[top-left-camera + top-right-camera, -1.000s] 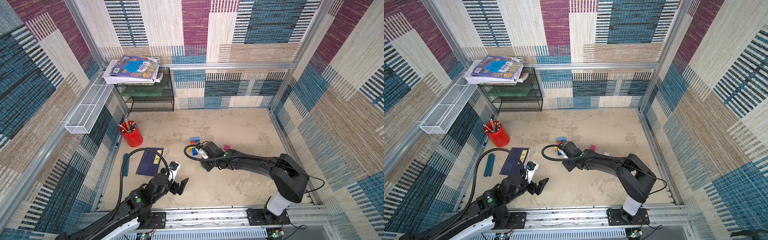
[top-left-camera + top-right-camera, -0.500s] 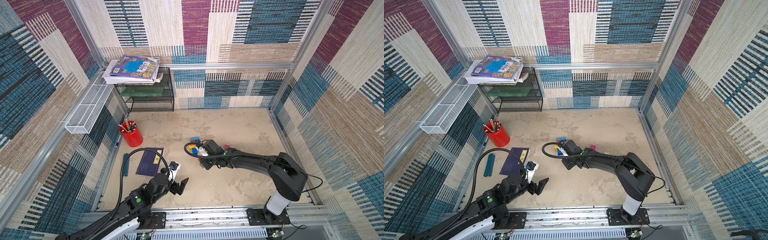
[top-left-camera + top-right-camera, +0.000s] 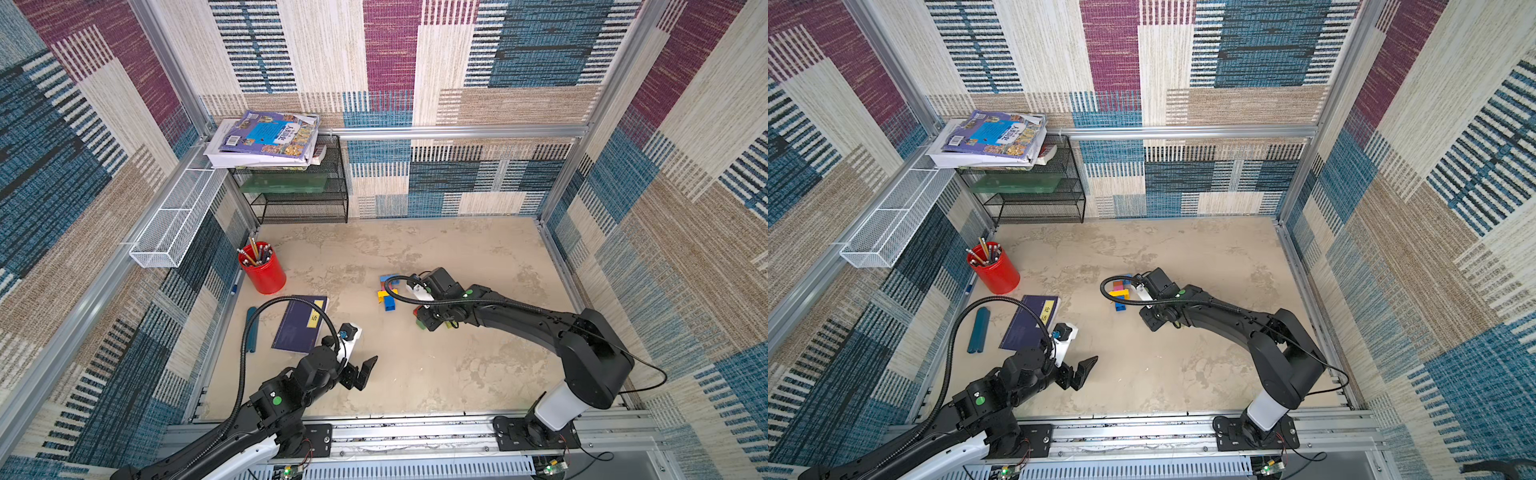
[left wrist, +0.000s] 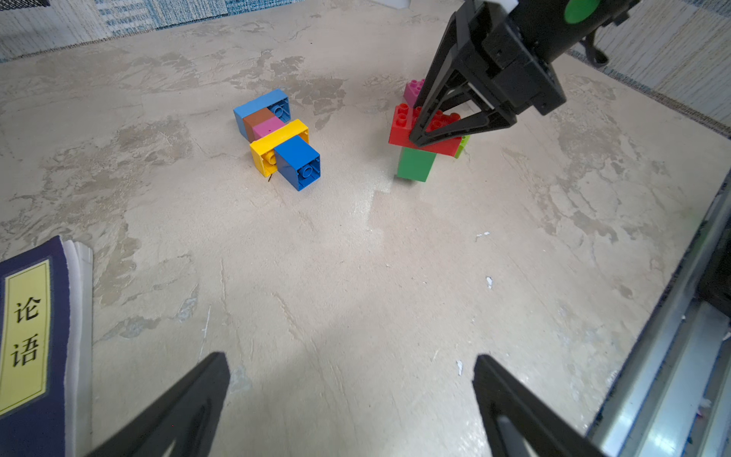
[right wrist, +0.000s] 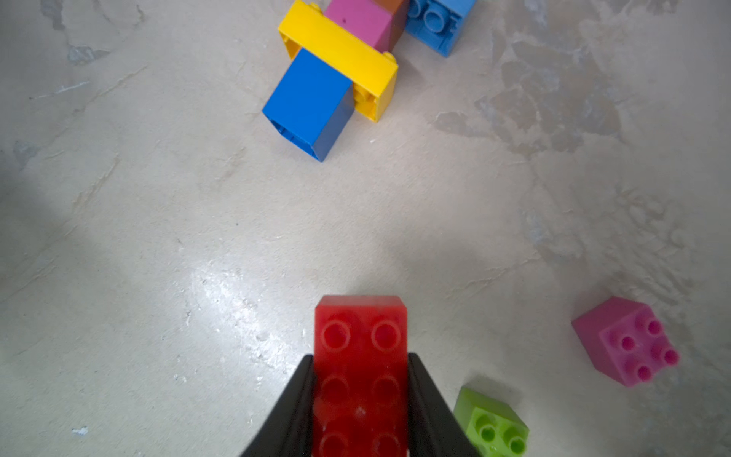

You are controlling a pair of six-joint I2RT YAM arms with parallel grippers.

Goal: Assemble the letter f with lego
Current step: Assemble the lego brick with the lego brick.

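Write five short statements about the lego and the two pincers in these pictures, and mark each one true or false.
1. The right pincer is shut on the red brick. True.
2. The left pincer holds a white brick. False: it is open and empty, over the table.
3. The yellow brick is joined to the blue brick. True.
4. The red brick lies flat on the table. False: a green brick is directly under it.
5. The studs-up pink brick is stacked on the yellow brick. False: it stands alone on the table.
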